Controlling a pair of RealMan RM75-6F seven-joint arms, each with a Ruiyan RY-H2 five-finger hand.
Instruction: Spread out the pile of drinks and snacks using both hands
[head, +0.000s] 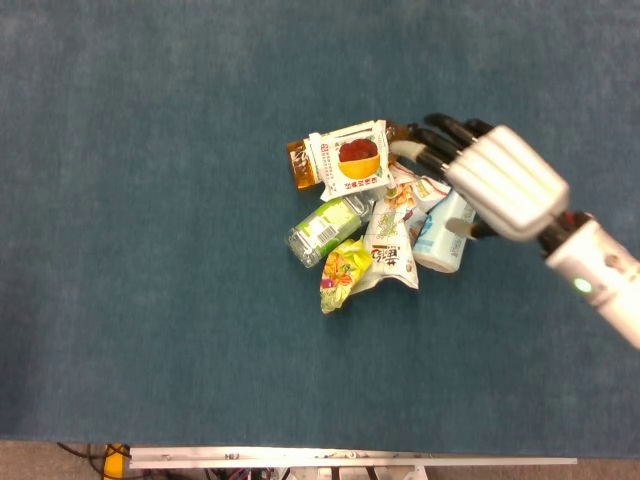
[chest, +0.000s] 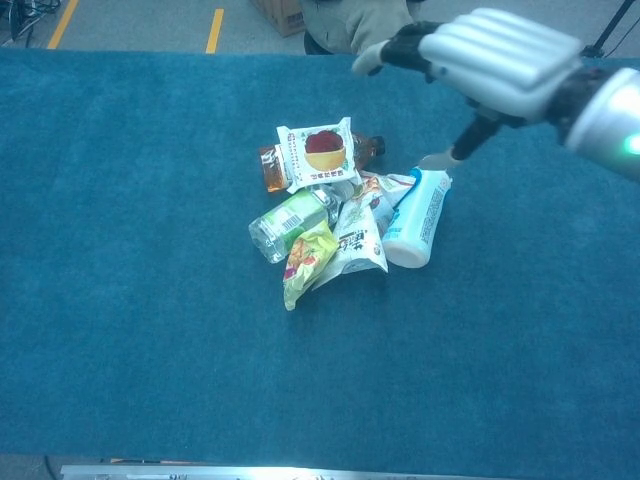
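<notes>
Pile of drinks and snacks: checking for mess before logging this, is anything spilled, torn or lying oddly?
No spills or tears show. The amber tea bottle, green-labelled clear bottle and white bottle all lie on their sides, with snack packets overlapping them.
</notes>
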